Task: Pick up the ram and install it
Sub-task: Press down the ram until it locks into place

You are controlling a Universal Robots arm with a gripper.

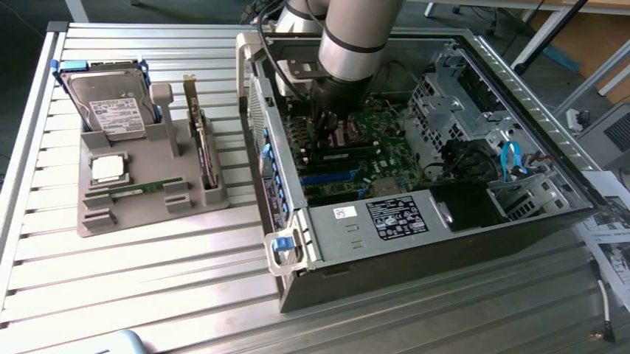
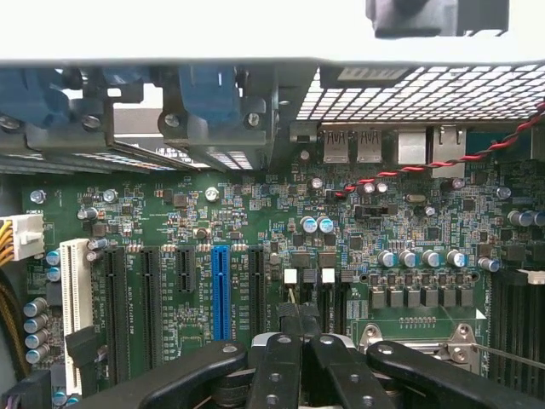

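A slim green ram stick (image 1: 131, 190) lies flat in the front of the grey holder tray (image 1: 147, 214), at the exterior view's left. My gripper (image 1: 330, 127) is far from it, down inside the open computer case (image 1: 414, 251) over the green motherboard (image 2: 213, 221). In the wrist view my gripper (image 2: 300, 324) is shut, its black fingertips pressed together with nothing visible between them. It hovers between the blue expansion slot (image 2: 220, 290) and the processor socket frame (image 2: 417, 328). Dark memory slots (image 2: 515, 319) lie further along the board, beyond the socket.
The tray also carries a hard drive (image 1: 116, 107), a square silver processor (image 1: 108, 168) and an upright dark expansion card (image 1: 202, 144). Case walls, a drive cage (image 1: 448, 103), blue and red cables and the rear port panel (image 2: 366, 145) surround the arm. A slatted metal table (image 1: 147, 295) lies beneath.
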